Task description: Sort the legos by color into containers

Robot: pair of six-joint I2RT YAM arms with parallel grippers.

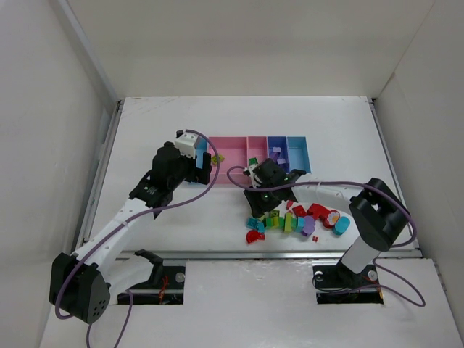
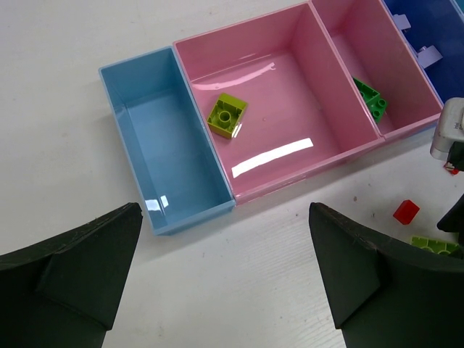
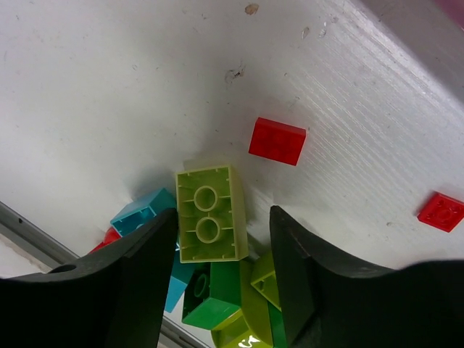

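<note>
My right gripper (image 3: 223, 217) hangs low over the pile of legos (image 1: 297, 221), jaws open and straddling an upside-down lime-yellow brick (image 3: 209, 214). The left finger touches that brick; a gap remains at the right finger. A green brick (image 3: 210, 293) and a cyan brick (image 3: 141, 214) lie under and beside it. The containers (image 1: 228, 154) stand in a row behind the pile. My left gripper (image 2: 225, 217) is wide open and holds nothing, over the table in front of the light blue bin (image 2: 163, 145). A lime brick (image 2: 227, 114) lies in the wide pink bin (image 2: 290, 174), a green brick (image 2: 370, 98) in the narrow pink bin.
Two red bricks (image 3: 277, 141) (image 3: 440, 211) lie loose on the white table beyond the pile. Small purple pieces (image 2: 429, 52) sit in the purple-blue bin (image 1: 277, 148). A metal rail (image 1: 290, 254) runs along the table's near edge just in front of the pile.
</note>
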